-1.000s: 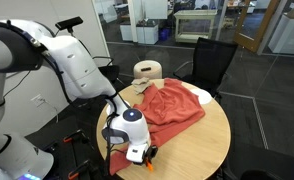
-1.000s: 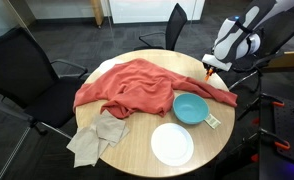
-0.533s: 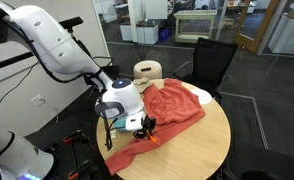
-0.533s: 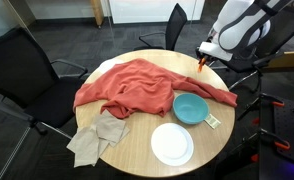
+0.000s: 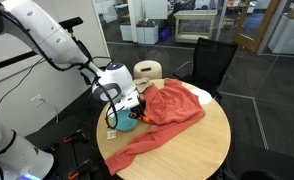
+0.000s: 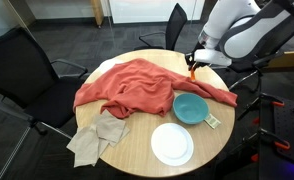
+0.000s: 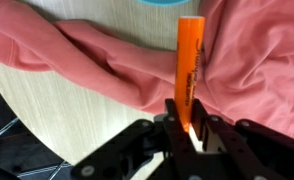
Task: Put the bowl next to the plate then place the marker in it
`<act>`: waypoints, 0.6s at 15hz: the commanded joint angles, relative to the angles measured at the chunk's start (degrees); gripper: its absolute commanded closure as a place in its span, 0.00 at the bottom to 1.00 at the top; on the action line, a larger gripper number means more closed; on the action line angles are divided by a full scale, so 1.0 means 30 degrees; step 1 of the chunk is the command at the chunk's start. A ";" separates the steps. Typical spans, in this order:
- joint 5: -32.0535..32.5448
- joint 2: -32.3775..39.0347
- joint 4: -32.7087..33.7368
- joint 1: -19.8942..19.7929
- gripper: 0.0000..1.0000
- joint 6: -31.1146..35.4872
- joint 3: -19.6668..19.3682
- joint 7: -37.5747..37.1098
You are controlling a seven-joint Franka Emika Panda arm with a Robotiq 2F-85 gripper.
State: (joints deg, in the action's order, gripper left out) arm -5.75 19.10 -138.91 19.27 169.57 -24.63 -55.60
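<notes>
My gripper [image 7: 185, 128] is shut on an orange marker [image 7: 188, 70], held above the red cloth [image 7: 257, 60] and the wooden table edge. In an exterior view the gripper [image 6: 191, 66] hangs over the far right part of the round table, with the marker [image 6: 191, 71] pointing down. The teal bowl [image 6: 191, 107] sits on the table right beside the white plate [image 6: 172, 144], in front of the gripper. In an exterior view the gripper [image 5: 140, 113] is near the bowl [image 5: 123, 121], which the arm partly hides.
A red cloth [image 6: 137, 84] covers much of the round wooden table [image 6: 127, 155]. A beige rag [image 6: 95, 138] hangs over the near left edge. Black office chairs [image 6: 22, 70] stand around the table. A small card lies by the bowl [image 6: 213, 121].
The gripper with the marker has risen from the table edge and moved inward over the cloth, closer to the bowl.
</notes>
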 commanded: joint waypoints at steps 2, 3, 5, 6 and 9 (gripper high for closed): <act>0.1154 -0.0785 0.0013 -0.0624 0.95 -0.1919 0.1756 0.0261; 0.1167 -0.0775 0.0061 -0.0887 0.95 -0.2169 0.2321 0.0472; 0.1016 -0.0593 0.0218 -0.1384 0.95 -0.2373 0.3383 0.0834; 0.0961 -0.0494 0.0280 -0.1602 0.95 -0.2363 0.3837 0.0971; 0.0718 -0.0047 0.0569 -0.2264 0.95 -0.2384 0.5031 0.1767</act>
State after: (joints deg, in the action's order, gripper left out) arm -3.36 18.78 -138.47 15.21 164.74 -12.71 -53.33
